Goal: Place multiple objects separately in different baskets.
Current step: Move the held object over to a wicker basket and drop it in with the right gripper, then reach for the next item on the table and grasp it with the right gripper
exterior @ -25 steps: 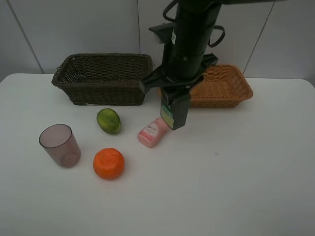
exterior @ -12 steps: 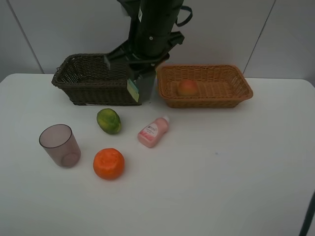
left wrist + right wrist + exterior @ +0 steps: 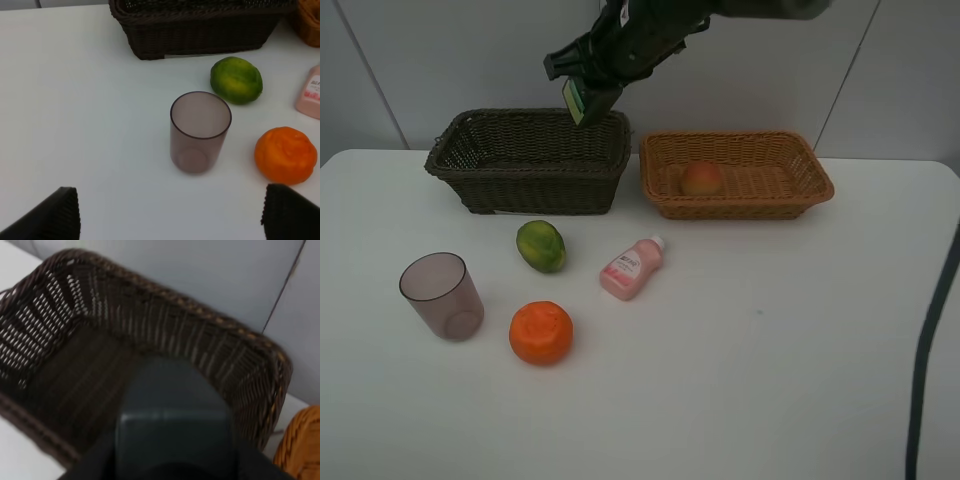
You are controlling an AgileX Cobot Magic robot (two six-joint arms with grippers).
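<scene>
Standing upright, a translucent mauve cup (image 3: pixel 200 131)

Right wrist view: all blurred. Dark green bottle (image 3: pixel 172 425) a smeared block, cut off by frame edge; tan basket (image 3: pixel 300 445) only a corner.
Left wrist view: pink bottle (image 3: pixel 311 92) clipped at edge; dark brown basket (image 3: pixel 200 32) far side out of frame.

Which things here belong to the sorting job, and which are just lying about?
Job: dark basket, tan basket, peach, green fruit, orange, pink bottle, cup, dark green bottle held aloft.
Just there: white table, grey wall.
</scene>
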